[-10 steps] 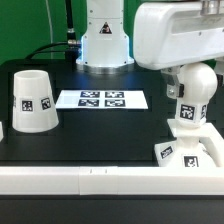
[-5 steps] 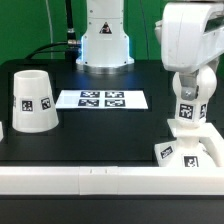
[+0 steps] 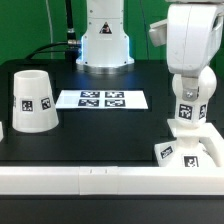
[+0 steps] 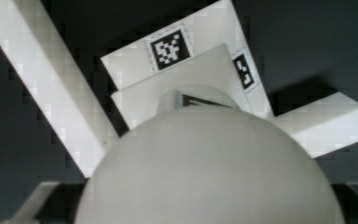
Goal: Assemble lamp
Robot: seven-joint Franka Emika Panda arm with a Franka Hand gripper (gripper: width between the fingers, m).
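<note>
The white round-headed bulb [image 3: 187, 116] stands upright on the stepped square base [image 3: 186, 154] at the exterior view's right, close to the white front wall. My gripper [image 3: 189, 93] is straight above it, closed around the bulb's head. In the wrist view the bulb's head [image 4: 202, 170] fills the space between my two dark fingers [image 4: 25, 205], and the tagged base [image 4: 185, 60] lies beneath it. The tapered shade [image 3: 33, 100] stands apart at the exterior view's left, with its tag facing the camera.
The marker board [image 3: 101, 99] lies flat mid-table in front of the robot's base [image 3: 104, 45]. The white rail-like border wall [image 3: 90, 178] runs along the front edge and also shows in the wrist view [image 4: 43, 75], right beside the base.
The gripper has turned in place over the bulb. The bulb, base and shade have stayed in place.
</note>
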